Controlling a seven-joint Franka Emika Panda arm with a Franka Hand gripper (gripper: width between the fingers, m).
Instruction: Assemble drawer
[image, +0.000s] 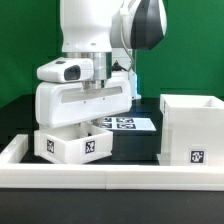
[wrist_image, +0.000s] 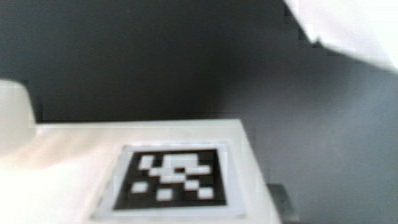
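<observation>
A small white open-top tray (image: 62, 146) with a square tag sits slightly tilted on the dark table, left of centre in the exterior view. My gripper (image: 86, 126) is right above it, the broad white hand almost on its rim. The fingertips are hidden behind the tray's wall in that view, so I cannot tell whether they grip it. In the wrist view the tray's tagged white face (wrist_image: 71, 170) fills the near part of the picture, and a fingertip shows at the left edge. The big cube-like shell (image: 192, 125) stands open-topped on the exterior view's right, apart from the tray. A second tray is not clearly visible.
A long low white rail (image: 120, 172) runs along the front and up the exterior view's left. The marker board (image: 128, 123) lies flat behind the gripper. A blurred white shape (wrist_image: 356, 25) shows in one corner of the wrist view.
</observation>
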